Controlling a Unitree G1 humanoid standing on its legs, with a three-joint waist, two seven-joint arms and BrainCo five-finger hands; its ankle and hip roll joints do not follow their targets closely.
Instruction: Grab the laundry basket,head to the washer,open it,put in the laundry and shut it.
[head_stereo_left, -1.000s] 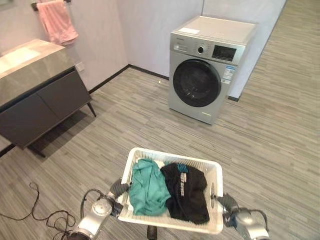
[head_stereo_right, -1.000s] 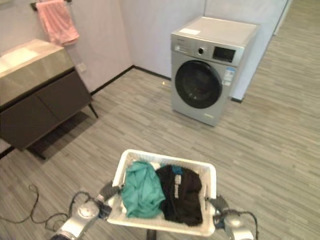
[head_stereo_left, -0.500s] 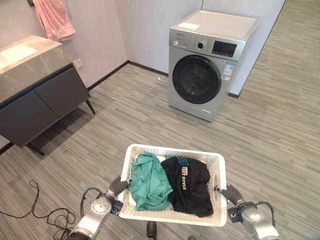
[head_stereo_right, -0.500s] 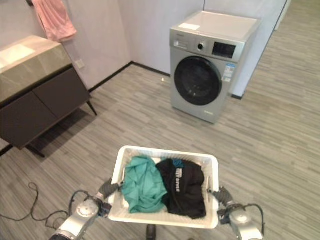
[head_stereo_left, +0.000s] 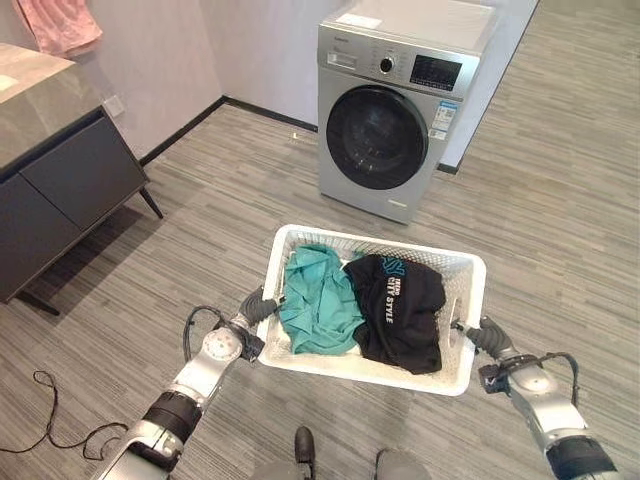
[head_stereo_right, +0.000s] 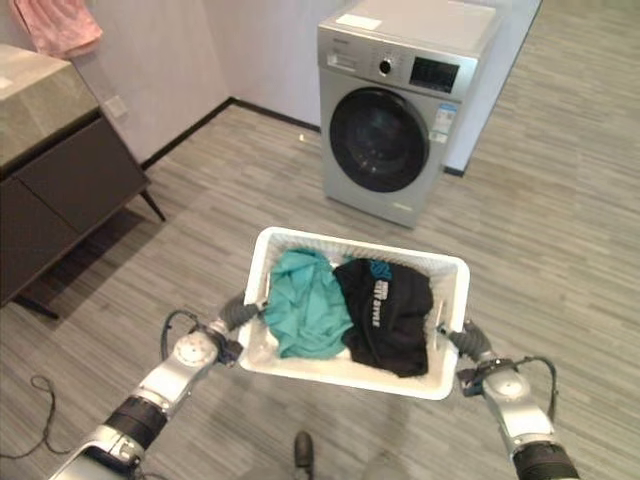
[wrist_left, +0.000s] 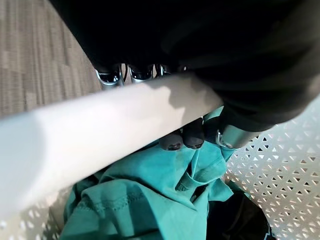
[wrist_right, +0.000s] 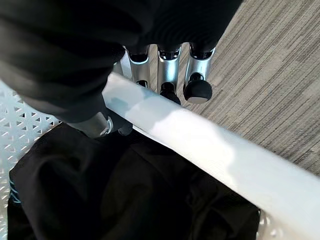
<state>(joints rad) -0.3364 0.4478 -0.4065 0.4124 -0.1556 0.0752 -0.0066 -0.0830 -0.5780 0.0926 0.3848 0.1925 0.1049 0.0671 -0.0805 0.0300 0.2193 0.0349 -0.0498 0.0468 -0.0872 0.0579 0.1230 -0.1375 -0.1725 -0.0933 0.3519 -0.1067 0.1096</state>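
Basket (head_stereo_left: 463, 300) hangs level between my left hand (head_stereo_left: 256, 303) and right hand (head_stereo_left: 484, 337), fingers curled round each side rim — I'd keep both grips even while walking up to the washer (head_stereo_left: 392, 100), its door closed.

Grey wood-plank flooring (head_stereo_left: 560, 200) is stretching across the room, running up to pale walls. 1 silver front-loading washing machine (head_stereo_left: 400, 100) is standing on it at the far side, its round dark door closed and facing into the room. Off to the left, 1 dark cabinet (head_stereo_left: 60, 190) with a stone-look top is resting on slim angled legs against the wall, well apart from the washer.
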